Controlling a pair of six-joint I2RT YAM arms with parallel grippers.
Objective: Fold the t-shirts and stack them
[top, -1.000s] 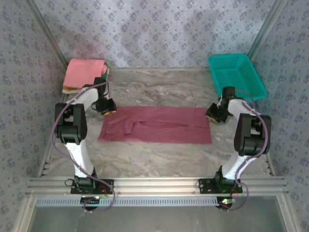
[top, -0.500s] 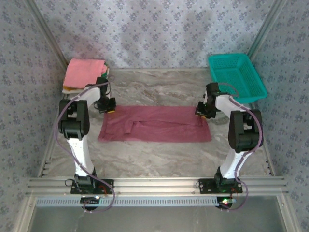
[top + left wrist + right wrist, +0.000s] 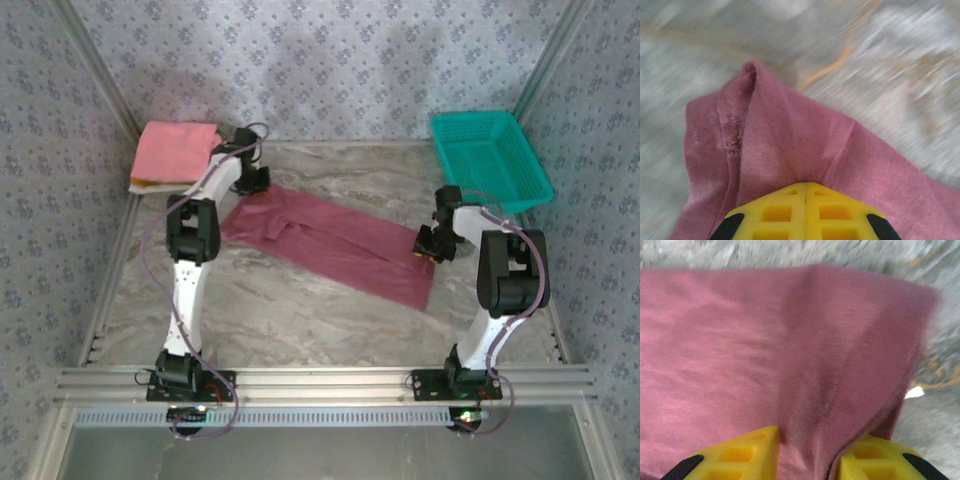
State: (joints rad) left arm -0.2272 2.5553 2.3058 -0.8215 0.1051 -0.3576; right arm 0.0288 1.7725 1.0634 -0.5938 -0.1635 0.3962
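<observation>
Currently the maroon t-shirt [image 3: 330,245] lies slantwise, running from 11 o'clock to 4 o'clock. Its 11 o'clock corner is clamped tight in the left gripper [image 3: 254,186]; the right gripper [image 3: 428,248], jaws partly apart, sits at bunched cloth at the 3 o'clock end.

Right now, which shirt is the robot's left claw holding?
The maroon shirt in the middle: left gripper pinches one end, right gripper is part open at the other. The pink shirt lies folded far left.

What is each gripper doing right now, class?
Left gripper: closed on the maroon t-shirt.
Right gripper: part open at a fold of the same t-shirt.
</observation>
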